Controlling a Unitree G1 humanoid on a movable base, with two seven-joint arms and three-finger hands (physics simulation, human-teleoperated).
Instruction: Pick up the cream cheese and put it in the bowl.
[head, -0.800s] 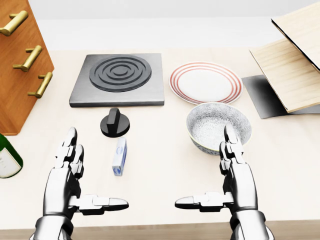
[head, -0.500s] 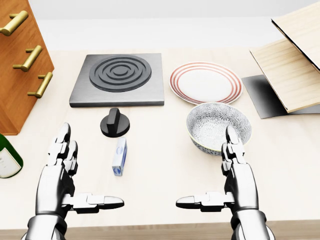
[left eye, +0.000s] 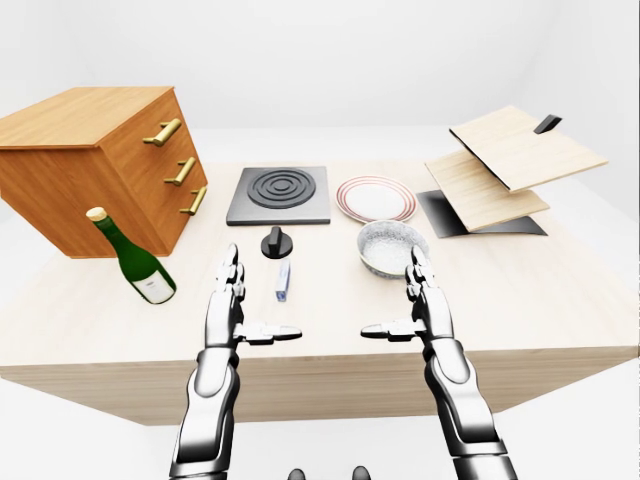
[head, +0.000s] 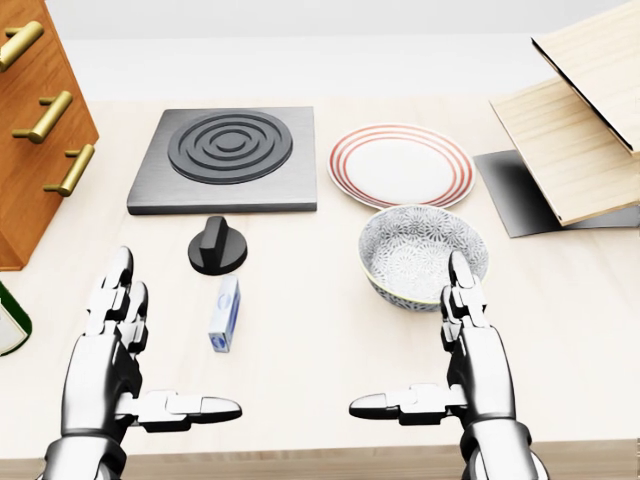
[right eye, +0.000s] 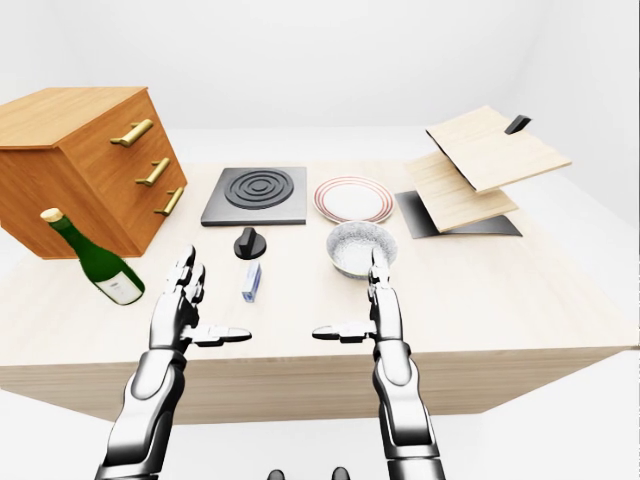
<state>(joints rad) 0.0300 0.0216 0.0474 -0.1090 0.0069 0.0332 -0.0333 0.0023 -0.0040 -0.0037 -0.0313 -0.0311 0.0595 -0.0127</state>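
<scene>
Two robot hands hover low over the near edge of the table, both spread, fingers straight and thumbs pointing inward, holding nothing. The left robot hand stands just to the left of the cream cheese; the right robot hand is well to the right of it, close beside the patterned bowl.

The cream cheese is a small, slim box, white with blue print, lying flat on the table, its long side running away from the robot. Just past its far end sits a black stove knob, and beyond that the dark burner plate. The bowl lies to the right of the box with bare table between them; a red-rimmed plate is farther off behind the bowl.

Risks, as I judge them: the box is thin and low, so thick fingers could slide over it or push it along the table instead of pinching it. A reach from the near side might shove it into the knob. Carried by a loose pinch, it could twist out before reaching the bowl, and a low carry could clip the bowl's rim.
</scene>
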